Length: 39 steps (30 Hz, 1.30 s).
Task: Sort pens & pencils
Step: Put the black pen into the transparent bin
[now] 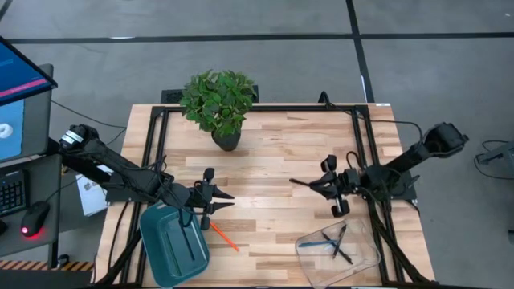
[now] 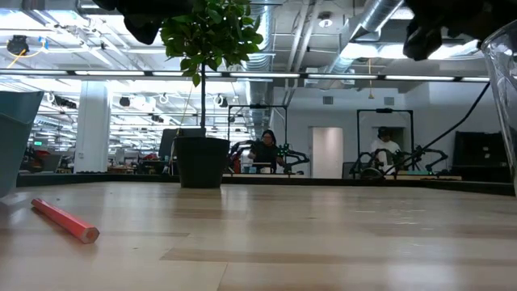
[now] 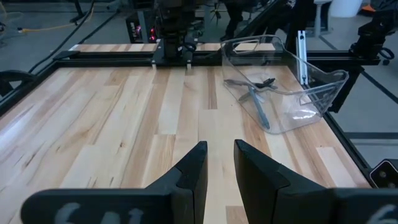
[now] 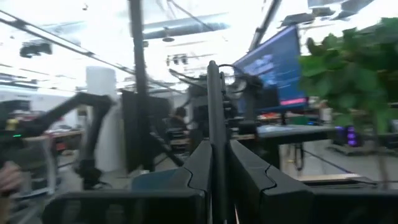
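My right gripper [image 1: 315, 186] hovers over the table's middle right, shut on a thin dark pen [image 4: 211, 112] that juts past its fingertips toward the left [image 1: 297, 182]. My left gripper [image 1: 222, 200] hangs open by the teal tray [image 1: 165, 245], with nothing between its fingers [image 3: 217, 168]. The teal tray is empty. An orange pencil [image 1: 226, 238] lies flat on the wood beside that tray [image 2: 65, 221]. A clear tray [image 1: 341, 250] at the near right holds a blue pen [image 1: 324, 239] and dark pens [image 3: 256, 93]. My right gripper pinches the dark pen's shaft [image 4: 212, 155] between its two fingers [image 4: 198, 171]. The fingers come from the table's right, about level and tipped a little up, and lie along the pen. Its long free end sticks out beyond the tips, clear of the table.
A potted plant [image 1: 219, 103] stands at the far middle of the table [image 1: 265, 160]. Black frame rails [image 1: 265, 107] run along the table's edges. Bare wood lies between the two grippers. A monitor, keyboard and mouse [image 1: 32, 218] sit off the table's left.
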Tool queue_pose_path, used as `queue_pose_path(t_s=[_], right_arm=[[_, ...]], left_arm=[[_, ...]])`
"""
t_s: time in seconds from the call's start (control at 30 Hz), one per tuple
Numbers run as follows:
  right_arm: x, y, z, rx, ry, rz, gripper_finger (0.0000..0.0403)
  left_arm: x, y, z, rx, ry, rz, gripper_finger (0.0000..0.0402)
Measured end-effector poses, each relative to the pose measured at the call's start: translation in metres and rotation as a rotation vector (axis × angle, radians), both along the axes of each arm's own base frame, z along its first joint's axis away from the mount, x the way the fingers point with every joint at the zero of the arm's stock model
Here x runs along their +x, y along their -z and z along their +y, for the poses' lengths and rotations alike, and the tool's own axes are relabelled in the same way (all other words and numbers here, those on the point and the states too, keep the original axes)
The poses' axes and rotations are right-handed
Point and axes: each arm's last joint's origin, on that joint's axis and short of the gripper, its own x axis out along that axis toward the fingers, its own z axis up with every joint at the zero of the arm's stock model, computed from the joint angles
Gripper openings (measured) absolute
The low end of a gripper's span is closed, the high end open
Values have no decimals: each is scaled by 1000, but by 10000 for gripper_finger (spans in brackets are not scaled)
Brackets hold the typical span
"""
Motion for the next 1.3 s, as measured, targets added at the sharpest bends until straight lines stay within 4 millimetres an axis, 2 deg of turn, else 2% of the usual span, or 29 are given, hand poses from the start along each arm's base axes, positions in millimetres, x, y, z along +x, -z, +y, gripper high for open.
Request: queue_pose_path(t_s=[0.47, 0.93, 1.3], right_arm=[[-19, 1, 37, -4, -234, 6, 60], [-54, 2, 74, -13, -523, 14, 60], [-76, 2, 90, 4, -672, 30, 60]], left_arm=[[0, 0, 0, -16, -5, 0, 71], [0, 0, 0, -23, -7, -3, 71], [0, 0, 0, -45, -21, -6, 71]])
